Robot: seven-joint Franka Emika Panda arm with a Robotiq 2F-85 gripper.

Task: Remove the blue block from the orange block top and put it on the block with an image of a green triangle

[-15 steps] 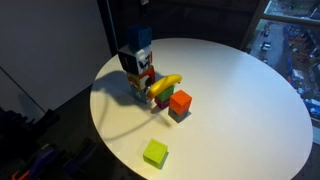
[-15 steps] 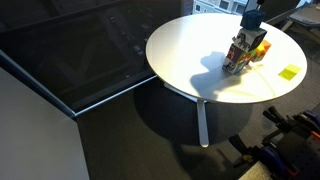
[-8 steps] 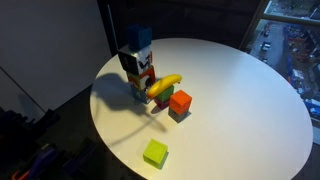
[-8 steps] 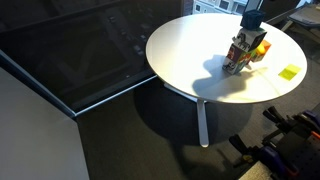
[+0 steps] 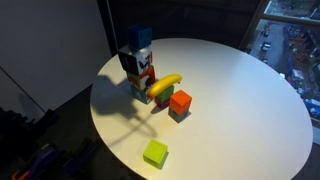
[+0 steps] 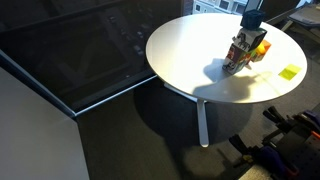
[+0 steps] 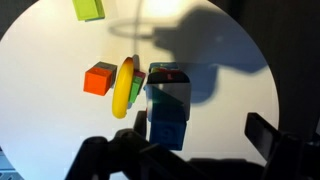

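Observation:
A stack of picture blocks [image 5: 138, 66] stands at the table's back left, with the blue block [image 5: 140, 38] on top. In the wrist view the blue block [image 7: 167, 131] is the part of the stack nearest the camera. My gripper [image 7: 200, 136] is open above it. The blue block lies between the dark fingers, close to the left one, and the right finger [image 7: 263, 133] is well clear. An orange block [image 5: 180, 101] sits on a dark grey block beside a yellow banana-shaped piece [image 5: 164, 85]. I cannot make out a green triangle on any block.
A lime green block [image 5: 155, 153] lies near the front edge of the round white table [image 5: 240, 100]. It also shows in the wrist view [image 7: 88, 8]. The table stands on one pedestal leg [image 6: 203, 120] over a dark floor.

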